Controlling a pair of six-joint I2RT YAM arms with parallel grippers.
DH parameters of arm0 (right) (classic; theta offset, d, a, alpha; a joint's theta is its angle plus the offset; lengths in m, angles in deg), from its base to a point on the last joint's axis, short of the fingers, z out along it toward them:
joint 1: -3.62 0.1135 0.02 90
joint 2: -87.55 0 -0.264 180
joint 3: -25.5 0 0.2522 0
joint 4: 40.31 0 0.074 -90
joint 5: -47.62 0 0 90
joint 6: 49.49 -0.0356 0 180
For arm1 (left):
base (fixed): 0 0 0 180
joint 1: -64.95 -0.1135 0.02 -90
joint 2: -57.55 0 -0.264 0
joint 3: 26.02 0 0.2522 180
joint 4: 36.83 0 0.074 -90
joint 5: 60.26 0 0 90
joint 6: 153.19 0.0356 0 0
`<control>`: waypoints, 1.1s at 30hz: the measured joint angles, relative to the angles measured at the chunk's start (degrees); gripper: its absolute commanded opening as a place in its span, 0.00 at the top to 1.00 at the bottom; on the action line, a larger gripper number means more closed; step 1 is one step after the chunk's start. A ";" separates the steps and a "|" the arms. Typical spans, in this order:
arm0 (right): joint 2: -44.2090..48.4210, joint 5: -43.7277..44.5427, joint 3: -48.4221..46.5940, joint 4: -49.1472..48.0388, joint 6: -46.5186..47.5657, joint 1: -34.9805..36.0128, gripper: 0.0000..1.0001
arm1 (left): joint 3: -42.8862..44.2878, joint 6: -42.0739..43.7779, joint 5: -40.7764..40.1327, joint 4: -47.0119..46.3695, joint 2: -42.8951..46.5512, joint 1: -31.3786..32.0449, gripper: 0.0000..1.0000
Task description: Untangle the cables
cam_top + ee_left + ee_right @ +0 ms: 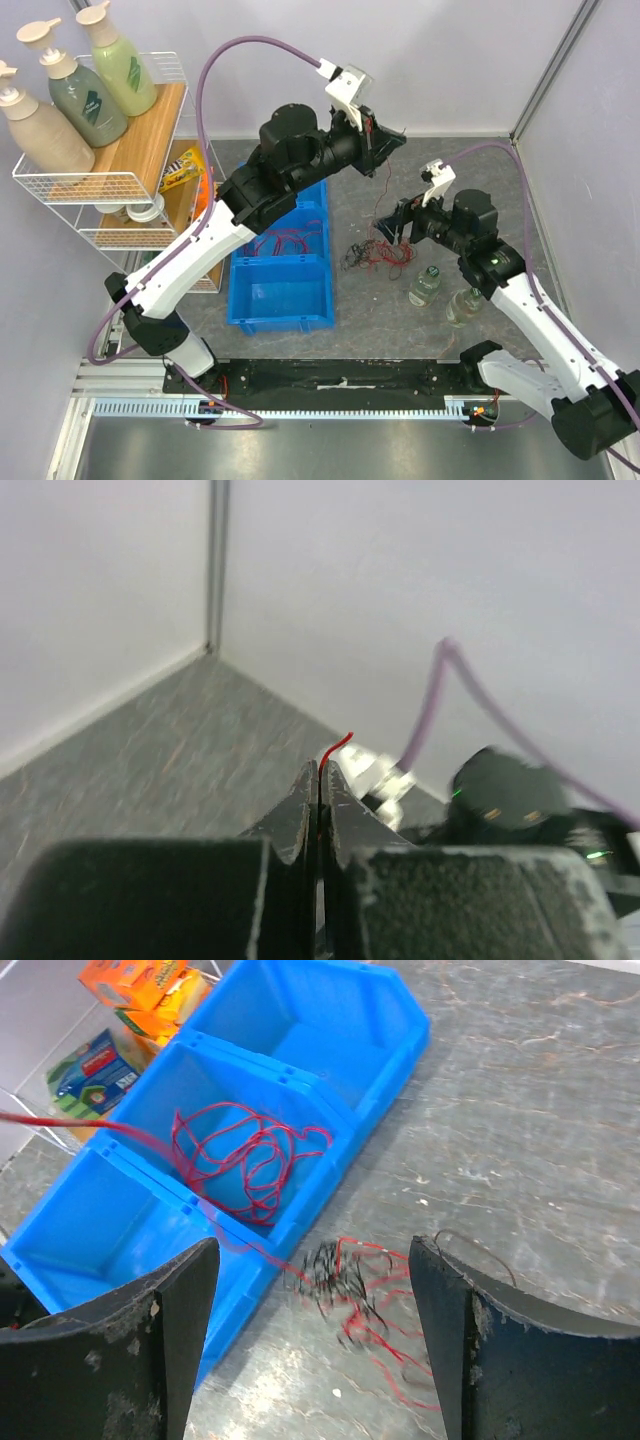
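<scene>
Left gripper (320, 770) clamped tight on one red strand (340, 744), raised past the far right corner of the blue bin (232, 300), seemingly to draw that strand out of the tangle (350, 1295). Right gripper (312, 1260) spread wide and empty, poised over the tangle on the bench (520, 1080) just right of the bin, probably to pin it. Loose red cable (240, 1155) coiled in the bin's middle compartment

No legible text, label or number anywhere.
</scene>
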State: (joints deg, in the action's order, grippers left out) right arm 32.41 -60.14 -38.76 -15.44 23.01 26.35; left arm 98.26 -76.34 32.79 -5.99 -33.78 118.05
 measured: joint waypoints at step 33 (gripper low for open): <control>-22.29 31.04 -8.74 5.07 -9.38 -16.13 0.30 | 2.56 -0.22 -1.14 -5.31 24.96 0.00 0.98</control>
State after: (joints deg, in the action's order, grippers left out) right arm 10.12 -29.11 -47.51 -10.37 13.64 10.21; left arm 100.82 -76.56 31.65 -11.30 -8.82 118.05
